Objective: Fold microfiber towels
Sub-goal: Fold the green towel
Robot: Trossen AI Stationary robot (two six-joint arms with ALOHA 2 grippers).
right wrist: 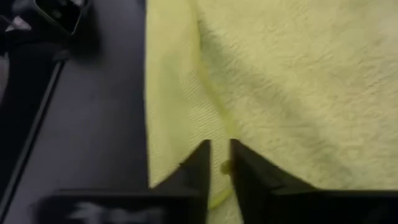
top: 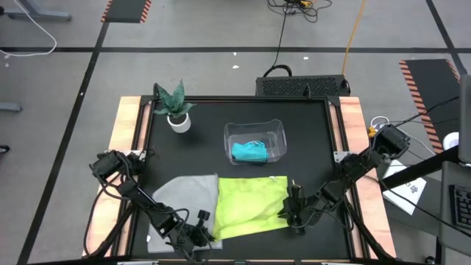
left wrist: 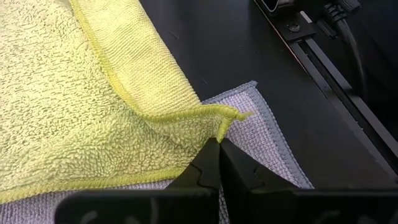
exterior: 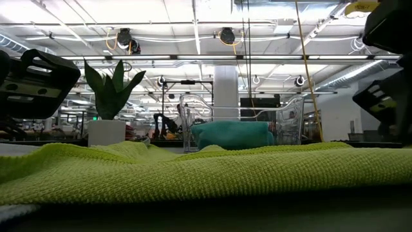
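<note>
Here, the left gripper (left wrist: 217,144) is clenched on a near corner of the yellow-green towel (top: 250,206); the right gripper (right wrist: 219,163) is open over its opposite near corner. The towel is spread beside the grey towel (top: 184,199), slightly overlapping it; the teal towel (top: 249,152) is held in the clear bin (top: 278,132).

no text, label, brand or number can be read anywhere; the printed sheet (top: 409,188) beside the desk is illegible.
</note>
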